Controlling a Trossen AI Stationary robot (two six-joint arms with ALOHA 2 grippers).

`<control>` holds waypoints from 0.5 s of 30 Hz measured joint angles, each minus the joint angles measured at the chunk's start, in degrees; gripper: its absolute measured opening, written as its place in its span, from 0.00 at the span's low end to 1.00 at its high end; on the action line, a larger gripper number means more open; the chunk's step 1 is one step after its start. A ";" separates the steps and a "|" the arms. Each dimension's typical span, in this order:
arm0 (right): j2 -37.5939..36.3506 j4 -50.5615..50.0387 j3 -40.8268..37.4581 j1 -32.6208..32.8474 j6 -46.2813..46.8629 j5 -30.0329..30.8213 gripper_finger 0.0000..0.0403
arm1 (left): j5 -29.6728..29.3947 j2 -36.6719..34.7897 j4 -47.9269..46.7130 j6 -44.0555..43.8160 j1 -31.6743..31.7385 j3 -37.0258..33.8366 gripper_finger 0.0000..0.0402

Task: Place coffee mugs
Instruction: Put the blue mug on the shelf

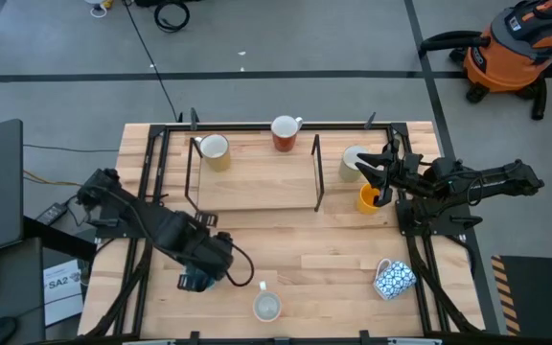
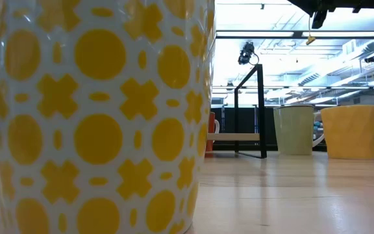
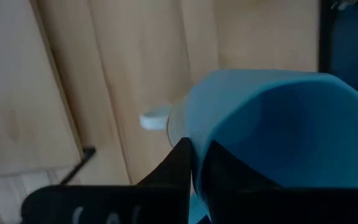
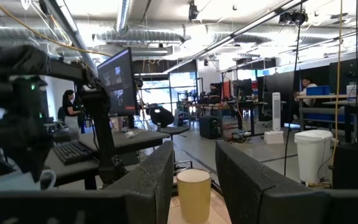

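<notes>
1. Four coffee mugs sit along the table's (image 1: 286,278) far edge: a plain tan-yellow one (image 1: 215,149), a red-brown one (image 1: 284,133), a pale green one (image 1: 353,163) and an orange-yellow one (image 1: 369,198).
2. The left gripper (image 1: 197,279), near the front edge, pinches the rim of a blue mug (image 3: 278,143), probably lifting it.
3. The right gripper (image 1: 383,171) hovers spread above the orange-yellow mug, seemingly just released.
4. A white mug (image 1: 267,307) and a blue-and-white mug (image 1: 394,279) remain near the front edge.

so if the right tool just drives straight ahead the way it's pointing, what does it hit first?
Probably no mug; it would pass above the cream mug, which sits dead centre between the right tool's open fingers in the right wrist view. Its distance from the fingers is hard to judge.
</notes>
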 joint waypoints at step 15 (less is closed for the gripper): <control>0.00 0.00 0.00 0.00 0.13 0.00 0.31 | -1.88 -0.04 0.59 30.21 21.02 14.80 0.07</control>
